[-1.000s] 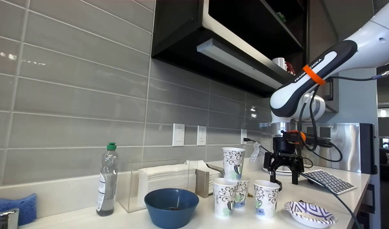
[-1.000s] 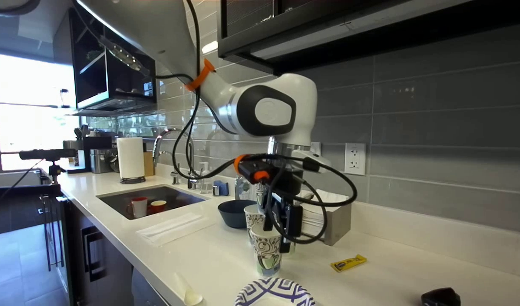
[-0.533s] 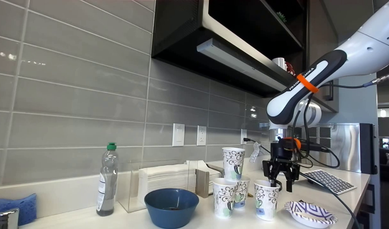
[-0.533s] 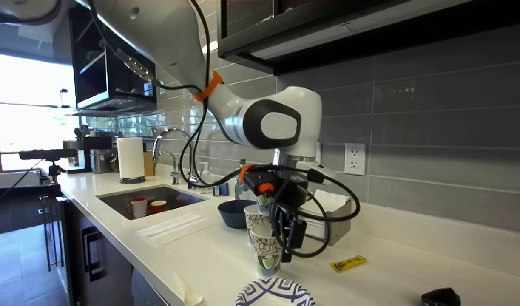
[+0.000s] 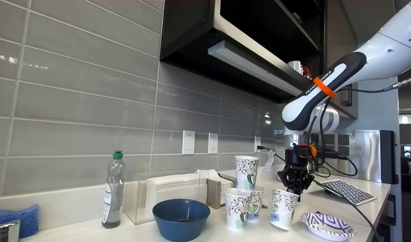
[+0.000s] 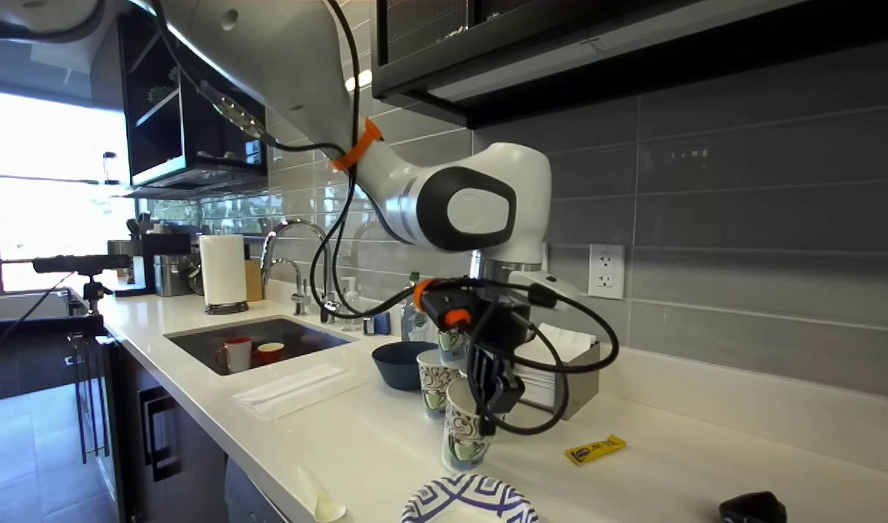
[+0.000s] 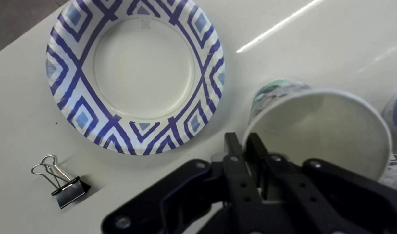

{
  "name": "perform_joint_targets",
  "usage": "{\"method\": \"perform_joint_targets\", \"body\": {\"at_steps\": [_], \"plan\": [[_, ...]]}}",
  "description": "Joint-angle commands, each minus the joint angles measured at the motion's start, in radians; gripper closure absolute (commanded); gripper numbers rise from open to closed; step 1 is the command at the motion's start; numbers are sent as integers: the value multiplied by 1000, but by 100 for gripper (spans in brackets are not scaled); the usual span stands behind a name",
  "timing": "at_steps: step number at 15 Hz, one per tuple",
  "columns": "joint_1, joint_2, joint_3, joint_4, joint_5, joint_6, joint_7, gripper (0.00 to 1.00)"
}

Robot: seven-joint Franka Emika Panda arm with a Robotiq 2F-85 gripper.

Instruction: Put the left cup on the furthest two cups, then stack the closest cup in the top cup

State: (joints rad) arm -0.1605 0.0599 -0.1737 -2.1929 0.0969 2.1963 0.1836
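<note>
- Lettering on the white arm reads FRANK, then EMIKA, with an orange band wrapped between them.
- Print on the clear bottle and on the yellow wrapper is too small to read.
- The jaws of the gripper are pinched on the rim of the closest cup, one inside the cup and one outside.
- That cup leans in an exterior view; whether its base touches the table cannot be told.
- It is white, with dark scrollwork, a green printed motif and a blue patch low on its side.
- A strip of table separates it from the patterned plate; the furthest two cups stand near.
- The top cup, in the same print, is upright above those two, its base overlapping both in an exterior view.
- The blue bowl sits near them, and a dark cabinet hangs well above.
- In the wrist view the table's edge cuts across a corner past the plate, and a binder clip lies near the plate.
</note>
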Motion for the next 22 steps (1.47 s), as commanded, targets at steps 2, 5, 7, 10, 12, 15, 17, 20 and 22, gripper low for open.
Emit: {"method": "perform_joint_targets", "body": {"at_steps": [2,5,7,10,12,15,17,20,22], "plan": [[-5,-36,-2,7,-1,0,10,100],[-6,-84,-4,8,-27,-17,16,99],[-9,-131,-4,13,-63,-37,24,99],[-16,-219,3,34,-145,-96,58,99],[-18,-268,10,58,-169,-133,58,99],[-11,-319,29,115,-184,-189,47,99],[-7,-344,46,150,-191,-214,46,99],[-10,-341,44,142,-163,-197,33,97],[-9,-344,45,144,-164,-200,33,97]]}}
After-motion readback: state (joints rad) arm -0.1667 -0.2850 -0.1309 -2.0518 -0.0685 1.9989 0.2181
